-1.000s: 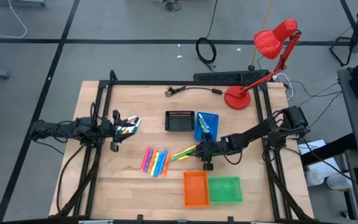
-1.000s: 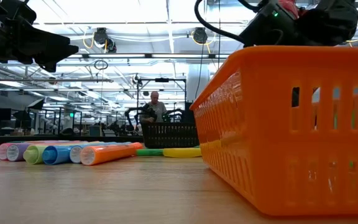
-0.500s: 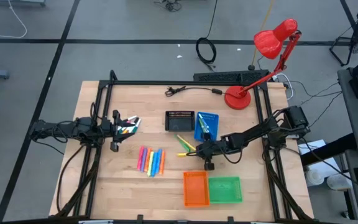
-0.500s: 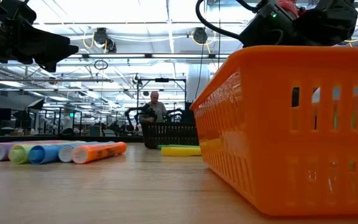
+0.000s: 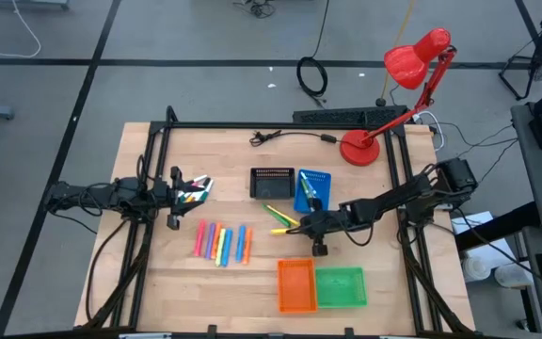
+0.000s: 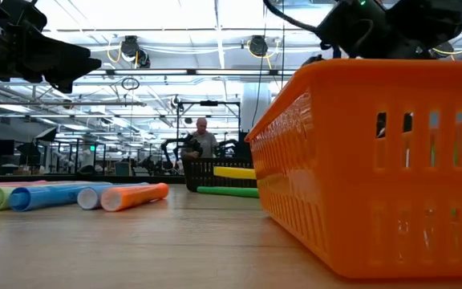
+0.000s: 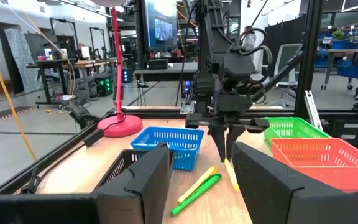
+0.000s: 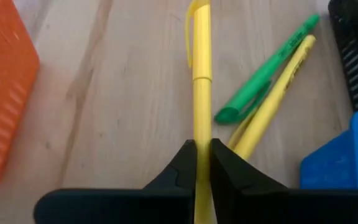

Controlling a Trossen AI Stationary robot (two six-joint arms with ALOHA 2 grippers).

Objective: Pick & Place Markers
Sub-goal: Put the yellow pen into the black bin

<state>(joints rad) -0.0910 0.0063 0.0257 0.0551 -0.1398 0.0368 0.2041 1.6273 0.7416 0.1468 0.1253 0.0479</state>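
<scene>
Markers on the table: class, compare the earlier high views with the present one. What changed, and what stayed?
The loose row of markers slid left, toward the left arm's side. The right pincer now grips a yellow marker, lifted clear. The trays and the left pincer stayed put.

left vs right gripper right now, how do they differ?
The left gripper is open and holds nothing; the right gripper is shut on a yellow marker. Left sits by the table's left edge; right is mid-table beside the blue tray. Both have dark fingers.
</scene>
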